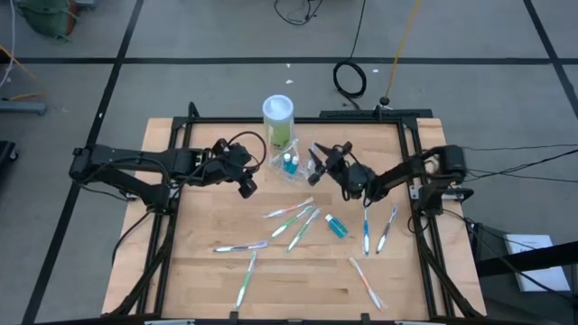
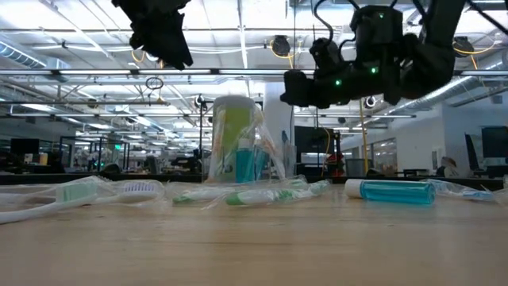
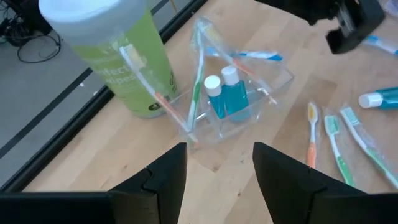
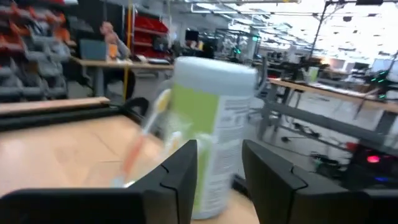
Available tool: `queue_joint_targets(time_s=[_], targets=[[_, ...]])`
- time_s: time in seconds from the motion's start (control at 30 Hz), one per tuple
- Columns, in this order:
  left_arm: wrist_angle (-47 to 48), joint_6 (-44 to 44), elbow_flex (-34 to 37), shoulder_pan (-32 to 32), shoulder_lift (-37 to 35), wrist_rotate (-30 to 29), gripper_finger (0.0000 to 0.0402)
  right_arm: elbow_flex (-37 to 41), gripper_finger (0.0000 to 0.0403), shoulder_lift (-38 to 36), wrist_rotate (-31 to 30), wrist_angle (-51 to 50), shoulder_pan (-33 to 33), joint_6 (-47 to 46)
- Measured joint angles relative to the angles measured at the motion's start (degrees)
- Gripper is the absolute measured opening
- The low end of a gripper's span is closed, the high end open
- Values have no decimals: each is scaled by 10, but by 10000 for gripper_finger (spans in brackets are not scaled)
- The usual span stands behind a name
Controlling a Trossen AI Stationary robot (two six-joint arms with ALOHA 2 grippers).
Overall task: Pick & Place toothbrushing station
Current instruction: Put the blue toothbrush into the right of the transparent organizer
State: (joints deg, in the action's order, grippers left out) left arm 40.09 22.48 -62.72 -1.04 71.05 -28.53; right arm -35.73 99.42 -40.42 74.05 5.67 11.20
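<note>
The toothbrushing station (image 1: 291, 164) is a small clear plastic holder standing on its base on the table, right next to the green canister (image 1: 278, 122). It holds two small blue bottles (image 3: 227, 93) and some toothbrushes leaning in it. It also shows in the low view (image 2: 248, 159). My left gripper (image 3: 217, 155) is open and empty, above the table a little to the holder's left (image 1: 248, 187). My right gripper (image 4: 219, 152) is open and empty, raised just to the holder's right (image 1: 315, 152), facing the canister (image 4: 214, 137).
Several wrapped toothbrushes (image 1: 293, 217) lie loose across the middle and near part of the table. A small blue bottle (image 1: 336, 226) lies on its side to their right. More toothbrushes (image 1: 377, 230) lie near the right edge. The table's far rail runs just behind the canister.
</note>
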Motion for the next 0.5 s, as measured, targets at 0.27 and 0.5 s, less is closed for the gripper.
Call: queue_joint_targets(time_s=[0.27,0.5], targets=[[-5,2,0,0,0,0,191,0,137,-146,49,-315,70,-185],[-32,3,0,0,0,0,191,0,139,-150,274,-392,177,-394]])
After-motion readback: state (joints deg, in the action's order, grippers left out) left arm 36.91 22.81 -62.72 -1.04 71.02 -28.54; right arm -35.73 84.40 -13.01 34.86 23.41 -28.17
